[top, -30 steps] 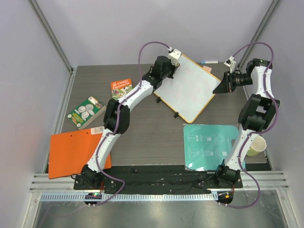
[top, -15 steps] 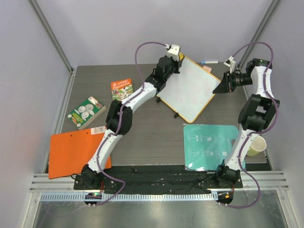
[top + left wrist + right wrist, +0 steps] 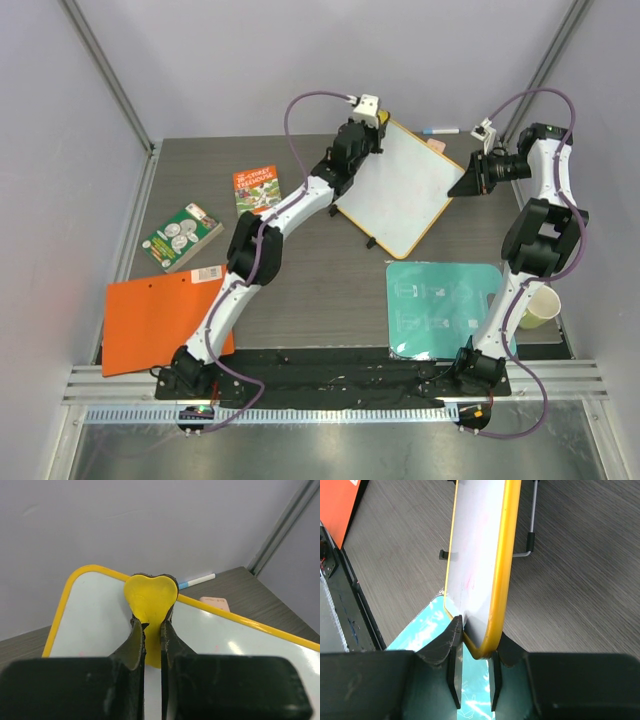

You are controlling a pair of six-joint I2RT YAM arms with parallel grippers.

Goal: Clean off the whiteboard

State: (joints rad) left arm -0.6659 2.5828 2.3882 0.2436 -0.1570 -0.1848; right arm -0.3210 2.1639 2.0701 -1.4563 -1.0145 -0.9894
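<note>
The whiteboard [image 3: 400, 190], white with an orange-yellow rim, lies tilted at the back of the table. My left gripper [image 3: 377, 122] is shut on a yellow heart-shaped eraser [image 3: 151, 600] and holds it at the board's far left corner [image 3: 85, 610]. Faint pink marks show on the board [image 3: 217, 646]. My right gripper [image 3: 462, 183] is shut on the whiteboard's right edge; the right wrist view shows the yellow rim [image 3: 502, 570] pinched between the fingers [image 3: 451, 640].
A teal mat [image 3: 445, 308] lies near right. An orange folder [image 3: 155, 322], two booklets [image 3: 180, 236] [image 3: 256, 186] lie at the left. A marker [image 3: 438, 131] and a pink item [image 3: 215, 602] lie behind the board. A cup [image 3: 538, 308] stands far right.
My left gripper has moved the eraser up along the board to its far corner. The right gripper and the board have stayed put.
</note>
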